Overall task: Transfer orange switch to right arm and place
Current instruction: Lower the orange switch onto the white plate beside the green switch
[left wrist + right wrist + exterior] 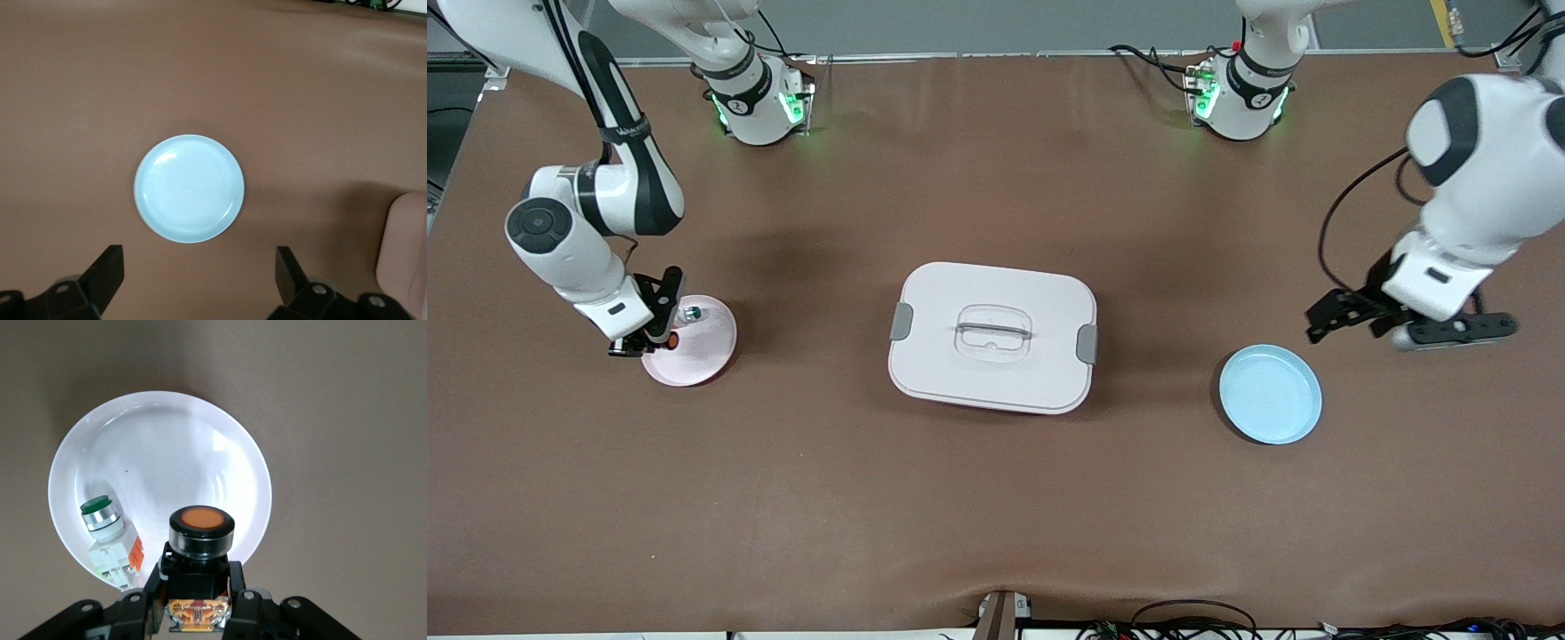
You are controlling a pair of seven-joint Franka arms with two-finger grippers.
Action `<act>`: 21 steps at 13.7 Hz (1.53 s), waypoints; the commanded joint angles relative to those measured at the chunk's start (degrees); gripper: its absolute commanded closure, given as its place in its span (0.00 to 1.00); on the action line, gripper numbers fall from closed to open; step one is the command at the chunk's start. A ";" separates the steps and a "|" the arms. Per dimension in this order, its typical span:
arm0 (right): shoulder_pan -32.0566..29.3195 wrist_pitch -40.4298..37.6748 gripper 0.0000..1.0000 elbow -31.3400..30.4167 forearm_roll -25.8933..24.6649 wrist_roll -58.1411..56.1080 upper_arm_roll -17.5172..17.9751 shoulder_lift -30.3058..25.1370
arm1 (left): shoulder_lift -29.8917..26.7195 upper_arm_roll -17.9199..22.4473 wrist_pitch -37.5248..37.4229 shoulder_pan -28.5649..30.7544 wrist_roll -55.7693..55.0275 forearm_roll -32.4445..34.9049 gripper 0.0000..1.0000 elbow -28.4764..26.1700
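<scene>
On our brown desk (996,498), right claw (200,600) grips the small black orange-capped switch (200,537) over the pale pink round plate (160,453); left claw (197,280) waits agape at three o'clock.

- Arms: two, one claw each. Right claw (660,331) sat over the pink plate, clamped on the orange switch; left claw (1409,322) hung spread over bare counter beside the blue plate.
- Plates: two. One pink plate (704,356) toward the right arm's end, one blue plate (1271,395) toward the left arm's end.
- Push-button switches: two. One orange switch (200,550) in the right claw, one green-capped switch with white body (110,537) lying in the pink plate.
- Lidded white boxes: one, white box (992,336) mid-counter between the plates, with two grey side clips and one handle on its lid.
- Counters: one, brown counter (996,498).
</scene>
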 commanded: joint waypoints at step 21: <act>-0.59 7.84 0.00 0.29 -2.03 2.47 0.81 8.58 | -1.86 21.04 -17.91 -18.59 1.42 0.98 0.00 16.73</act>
